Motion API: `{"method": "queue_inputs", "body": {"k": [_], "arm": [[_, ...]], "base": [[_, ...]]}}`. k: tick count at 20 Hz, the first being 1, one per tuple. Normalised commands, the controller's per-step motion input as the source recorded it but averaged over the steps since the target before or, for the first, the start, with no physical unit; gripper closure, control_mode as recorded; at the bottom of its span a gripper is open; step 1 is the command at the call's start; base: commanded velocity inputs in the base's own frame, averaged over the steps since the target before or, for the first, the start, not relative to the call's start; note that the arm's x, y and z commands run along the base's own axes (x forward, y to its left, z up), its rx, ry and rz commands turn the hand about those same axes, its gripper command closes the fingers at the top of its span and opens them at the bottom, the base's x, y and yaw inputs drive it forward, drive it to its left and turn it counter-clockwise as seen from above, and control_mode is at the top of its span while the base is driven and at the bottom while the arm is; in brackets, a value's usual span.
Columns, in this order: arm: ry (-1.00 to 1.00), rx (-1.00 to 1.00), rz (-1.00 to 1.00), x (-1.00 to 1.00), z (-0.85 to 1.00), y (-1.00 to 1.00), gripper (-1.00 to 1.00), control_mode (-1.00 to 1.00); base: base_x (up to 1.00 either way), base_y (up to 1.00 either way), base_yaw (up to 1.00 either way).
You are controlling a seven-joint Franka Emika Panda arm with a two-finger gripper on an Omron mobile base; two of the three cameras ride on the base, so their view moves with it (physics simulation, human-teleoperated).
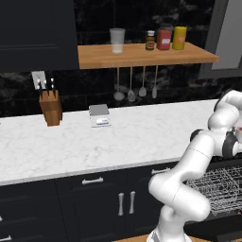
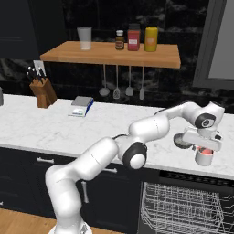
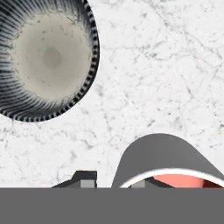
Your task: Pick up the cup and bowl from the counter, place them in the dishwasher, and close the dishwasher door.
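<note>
Cup (image 3: 175, 168) cut off, gripper (image 3: 113, 183) astride rim

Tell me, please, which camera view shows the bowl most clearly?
The hand view: the bowl is seen from above, with a pale inside and a dark ribbed wall, on the counter. The right base view shows part of it behind the gripper. In the left base view I cannot find it.
</note>
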Motion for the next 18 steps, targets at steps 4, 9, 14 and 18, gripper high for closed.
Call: {"method": "queue_inputs", "body": {"k": [4,9,14,18], "arm": [[0.02,0.0,0.0,-0.14,-0.03,0.0,1.0,-1.0],[-0.11,0.0,0.0,-0.8,0.01,0.36,1.0,-1.0],[-0.1,-0.02,0.02,-1.0,0.11,0.87,1.0,-1.0],[-0.12,-0.03,0.03,-1.0,0.05,0.92,1.0,-1.0]], "base": [[0.0,0.0,0.0],[0.0,0.0,0.0],[0.0,0.0,0.0],[0.0,0.0,0.0]]}}
